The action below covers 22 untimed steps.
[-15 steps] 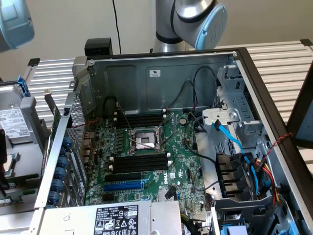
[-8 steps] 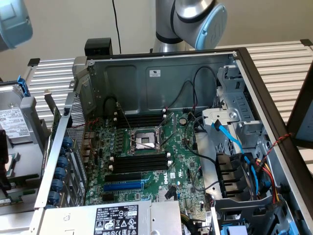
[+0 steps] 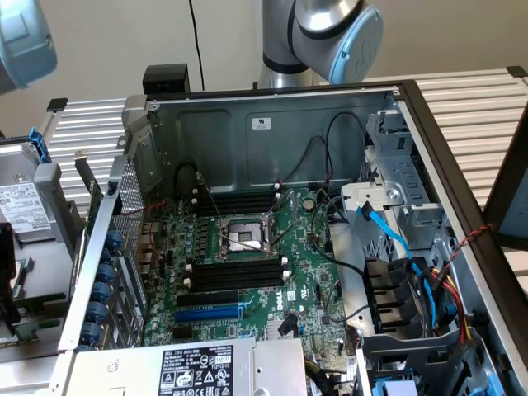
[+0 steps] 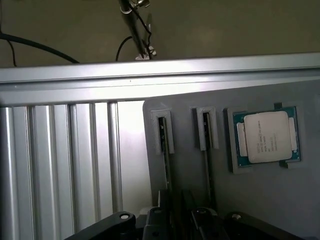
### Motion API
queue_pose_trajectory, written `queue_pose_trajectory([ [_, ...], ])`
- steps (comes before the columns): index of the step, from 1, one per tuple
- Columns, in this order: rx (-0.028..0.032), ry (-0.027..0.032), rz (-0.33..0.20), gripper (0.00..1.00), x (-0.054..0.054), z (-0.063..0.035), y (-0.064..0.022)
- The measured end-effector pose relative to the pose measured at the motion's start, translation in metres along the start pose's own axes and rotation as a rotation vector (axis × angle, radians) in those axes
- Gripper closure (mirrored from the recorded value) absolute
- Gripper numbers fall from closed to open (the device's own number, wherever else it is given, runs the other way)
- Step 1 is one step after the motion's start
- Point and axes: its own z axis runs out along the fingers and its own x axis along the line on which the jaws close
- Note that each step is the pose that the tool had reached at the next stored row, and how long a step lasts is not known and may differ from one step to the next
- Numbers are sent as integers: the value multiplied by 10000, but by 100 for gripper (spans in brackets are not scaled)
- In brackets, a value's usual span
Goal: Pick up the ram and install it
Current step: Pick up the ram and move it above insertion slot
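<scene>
A: Logging the wrist view over the grey holder [image 4: 280, 195] on the table [image 4: 60, 165]. Looking for the ram.

B: Taking the ram [image 4: 206, 155] to be the thin dark strip standing on edge in the groove next to the processor chip [image 4: 267, 137]. Cannot confirm green board or black chips from this edge-on angle. Second strip [image 4: 165, 155] of the same look in the neighbouring groove, parallel and just beside.

A: Checking jaws.

B: Only narrowly open, gripping nothing. Black parts overlapping the near ends of both grooves, so judged close over the holder, not touching either strip as far as can be seen.

A: Noting the long axis.

B: Lengthwise along the groove, running from the bright rail [image 4: 160, 75] at the table's edge straight toward the jaws. Same line for the second strip. Judged roughly in line with the left groove, so the second strip lies nearer. Any closing would need to go across the thin faces, not along that line.

A: Comparing with the target side, exterior view.

B: Open computer case [image 3: 272, 124], board [image 3: 309, 272] lying flat inside. Long black slots [image 3: 239, 275] on either side of the socket [image 3: 246, 238], apparently empty. Blue slot [image 3: 208, 314] further down, also empty. Judged from that: nothing picked up, nothing installed yet.
</scene>
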Motion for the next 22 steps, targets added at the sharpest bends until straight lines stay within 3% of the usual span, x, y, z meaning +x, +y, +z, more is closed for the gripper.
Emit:
queue_pose_trajectory([
  [6,6,4,-2,75,-1,6,-1],
  [7,9,29,-9,75,-2,10,0],
  [9,18,231,-50,75,-4,11,1],
  [10,19,243,-54,75,-3,11,0],
  [22,17,223,-56,75,-4,16,0],
])
